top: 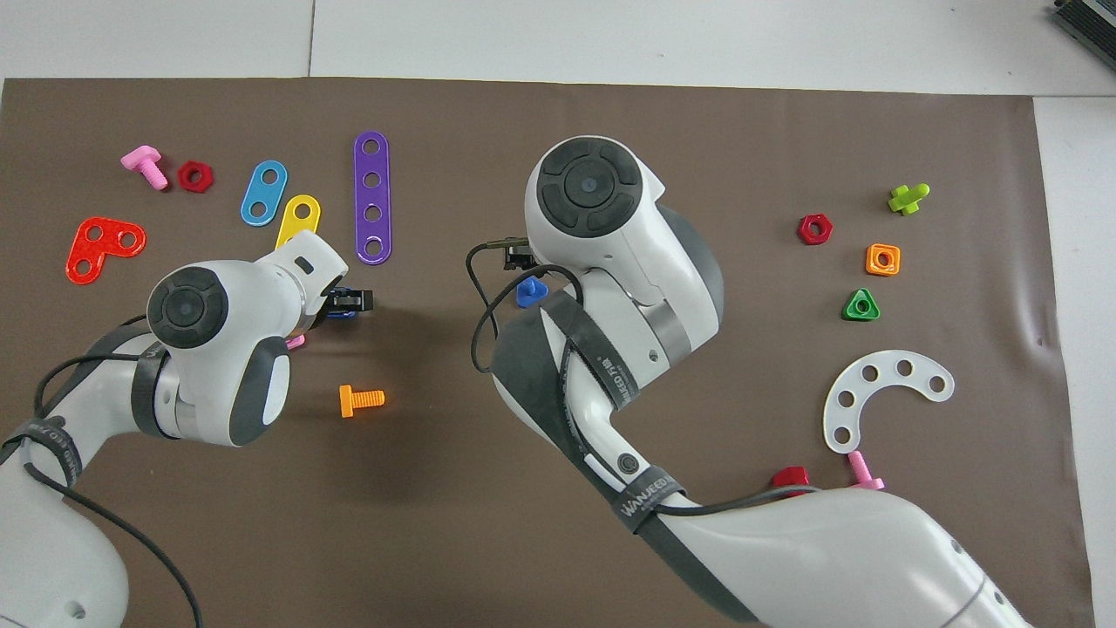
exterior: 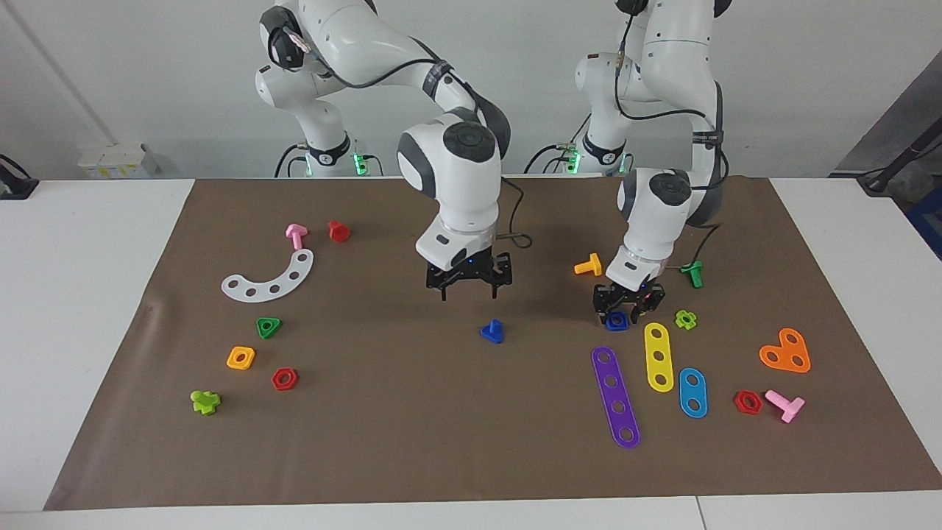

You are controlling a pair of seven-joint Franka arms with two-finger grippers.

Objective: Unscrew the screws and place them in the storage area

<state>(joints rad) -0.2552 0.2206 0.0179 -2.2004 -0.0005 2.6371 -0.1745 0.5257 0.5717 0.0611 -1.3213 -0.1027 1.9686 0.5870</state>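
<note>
Screw (exterior: 492,331) looks light, rigid, slick: pinch its head; right gripper (exterior: 468,288) splayed empty over it; left gripper (exterior: 628,302) unclear.

A white table (exterior: 88,309) under a brown paper mat (exterior: 441,442) stands against a plain white wall (exterior: 147,66).

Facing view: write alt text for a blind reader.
The right gripper hangs open over a dark-blue bolt lying mid-mat. The left gripper is down at a blue square nut, beside purple and yellow strips.
</note>
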